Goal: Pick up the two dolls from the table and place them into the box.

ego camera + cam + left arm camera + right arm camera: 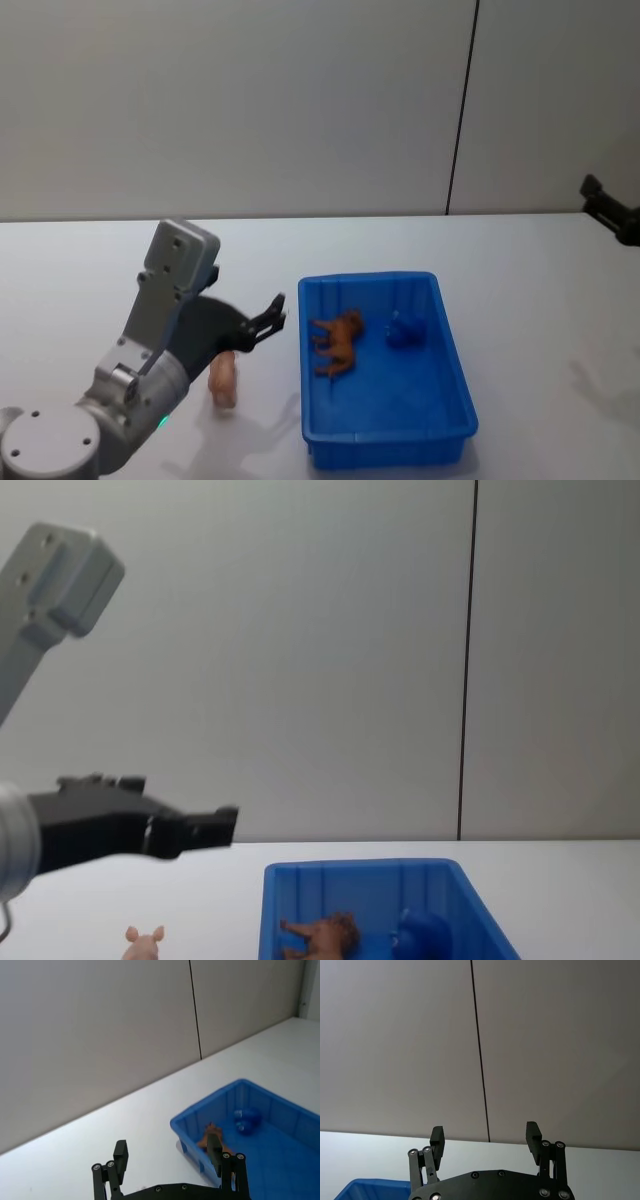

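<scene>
Shaggy brown animal doll (pixel 338 342) and rounded solid-blue toy (pixel 406 330) lay inside the bright blue ribbed plastic bin (pixel 385 450). Left gripper (pixel 274 315) hung released just left of it, nearer; right gripper (pixel 485 1132) released, well apart.

Head looks down, chest across, sharing box (pixel 368 278)

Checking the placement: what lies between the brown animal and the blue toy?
Nothing: in the head view, only bare floor of the box separates the brown animal from the blue toy.
</scene>
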Robot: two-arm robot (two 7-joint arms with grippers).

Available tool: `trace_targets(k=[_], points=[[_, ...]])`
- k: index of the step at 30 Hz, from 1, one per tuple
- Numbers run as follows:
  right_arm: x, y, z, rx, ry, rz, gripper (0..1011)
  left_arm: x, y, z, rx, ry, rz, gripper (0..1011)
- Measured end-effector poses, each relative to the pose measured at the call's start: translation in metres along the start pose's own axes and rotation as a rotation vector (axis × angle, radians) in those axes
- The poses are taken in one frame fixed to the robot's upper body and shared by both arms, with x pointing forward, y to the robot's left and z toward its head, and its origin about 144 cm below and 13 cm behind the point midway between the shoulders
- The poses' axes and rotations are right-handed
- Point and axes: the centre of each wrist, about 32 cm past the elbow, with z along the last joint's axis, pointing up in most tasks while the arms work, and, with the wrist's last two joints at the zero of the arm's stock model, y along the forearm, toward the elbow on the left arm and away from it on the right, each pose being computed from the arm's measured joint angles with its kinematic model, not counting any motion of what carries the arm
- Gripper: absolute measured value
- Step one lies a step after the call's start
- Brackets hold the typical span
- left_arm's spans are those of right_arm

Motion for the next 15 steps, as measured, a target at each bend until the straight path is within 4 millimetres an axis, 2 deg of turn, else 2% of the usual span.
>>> trace_targets(k=[8, 15], points=[[0.002, -0.005, 0.000, 0.020, 0.007, -0.025, 1001, 0.004, 0.008, -0.004, 0.111, 0.037, -0.003, 1001], [0.003, -0.007, 0.001, 0.030, 0.010, -0.036, 1001, 0.008, 0.004, -0.012, 0.205, 0.067, -0.022, 1001]])
